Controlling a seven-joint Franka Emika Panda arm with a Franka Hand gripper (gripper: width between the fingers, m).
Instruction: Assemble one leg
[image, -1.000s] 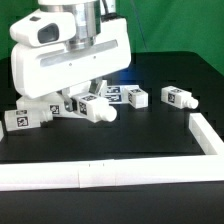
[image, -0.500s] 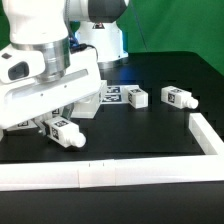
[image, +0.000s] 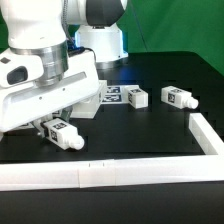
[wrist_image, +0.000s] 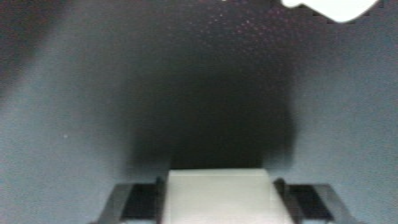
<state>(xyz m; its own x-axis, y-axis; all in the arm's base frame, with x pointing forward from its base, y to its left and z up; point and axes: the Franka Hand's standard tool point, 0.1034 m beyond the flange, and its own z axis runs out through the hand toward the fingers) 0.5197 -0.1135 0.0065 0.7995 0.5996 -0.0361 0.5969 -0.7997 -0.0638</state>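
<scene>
My gripper (image: 52, 126) is shut on a leg (image: 64, 133), a small white peg with a black-and-white tag. It holds the leg tilted, low over the black table at the exterior view's left. In the wrist view the white leg (wrist_image: 222, 198) fills the gap between my two dark fingers (wrist_image: 139, 202). Two more legs (image: 137, 97) (image: 179, 97) lie on the table towards the exterior view's right. Another tagged part (image: 112, 93) lies partly hidden behind my hand. The large panel is not clearly in view.
A white raised wall runs along the table's front (image: 110, 172) and up the exterior view's right side (image: 207, 135). A white part shows at the wrist view's corner (wrist_image: 329, 8). My arm's white body (image: 45, 85) hides the table's left middle.
My gripper has carried the leg from the middle of the table to the exterior view's left and lower. In the last half second it has barely moved.
</scene>
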